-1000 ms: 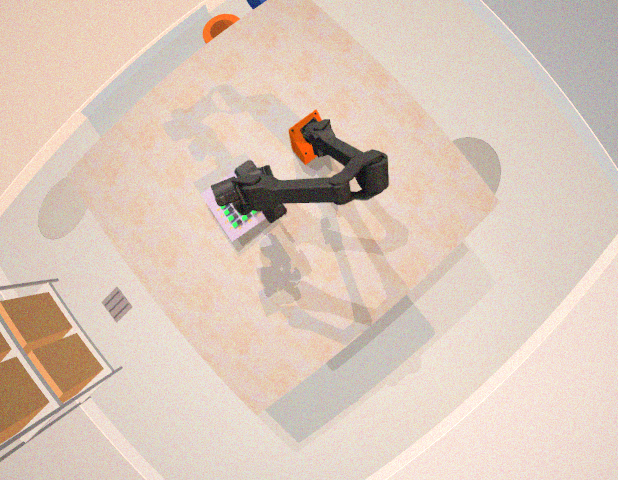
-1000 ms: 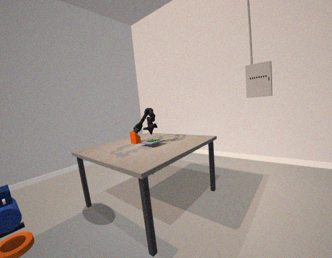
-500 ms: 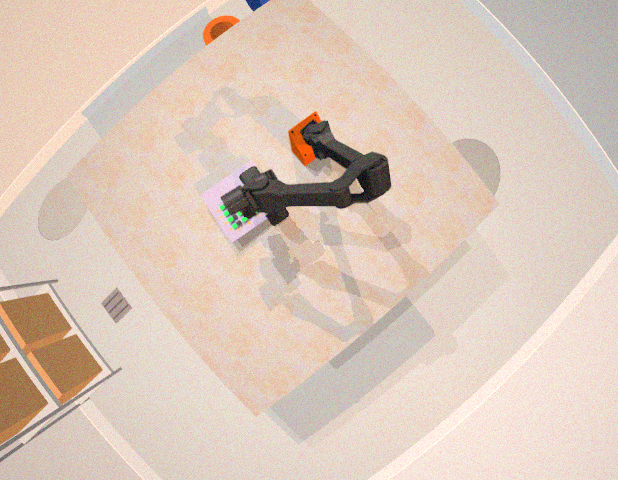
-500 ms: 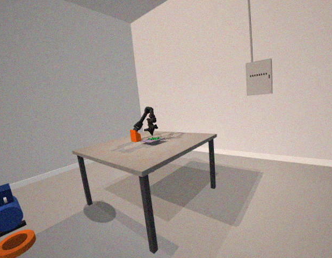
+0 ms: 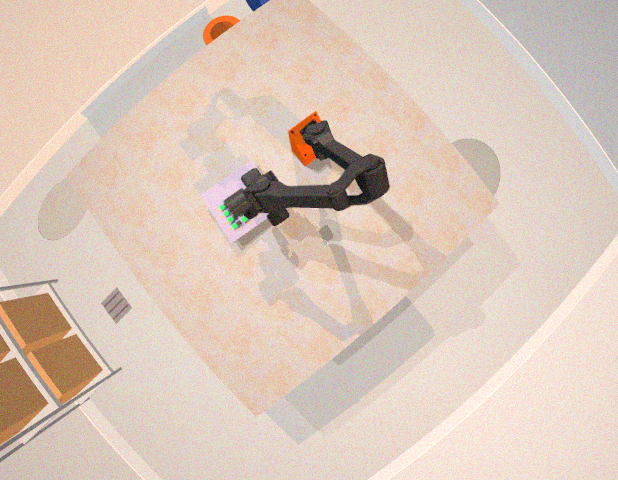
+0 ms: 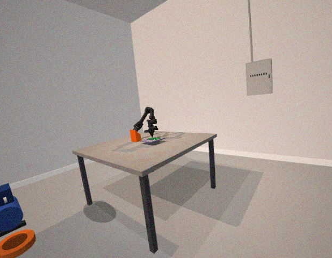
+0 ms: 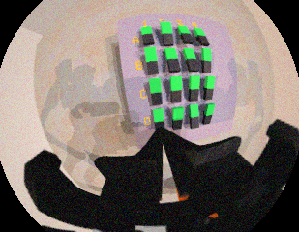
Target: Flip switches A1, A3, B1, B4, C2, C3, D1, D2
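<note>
The light purple panel (image 5: 216,192) (image 6: 144,140) (image 7: 223,43) carries four rows of four switches, each with a green far half and a dark near half. Yellow row letters and column numbers are printed along its edges. In the wrist view, my gripper (image 6: 152,136) (image 7: 160,130) is shut and empty, its tips at the near dark end of switch D1 (image 7: 159,116). Whether they touch it is unclear. Switches A1 (image 7: 147,36), A3 (image 7: 185,35), B1 (image 7: 151,60), B4 (image 7: 206,60), C2 (image 7: 176,89), C3 (image 7: 194,87) and D2 (image 7: 177,117) show uncovered; their tilts are hard to read.
The panel lies on the table (image 5: 299,67) (image 6: 113,155). The orange arm base (image 5: 305,150) (image 6: 135,136) stands on the near side of the panel. In the top view the arm (image 5: 309,196) reaches over the panel and hides part of it. Shadows of the arm cross the table.
</note>
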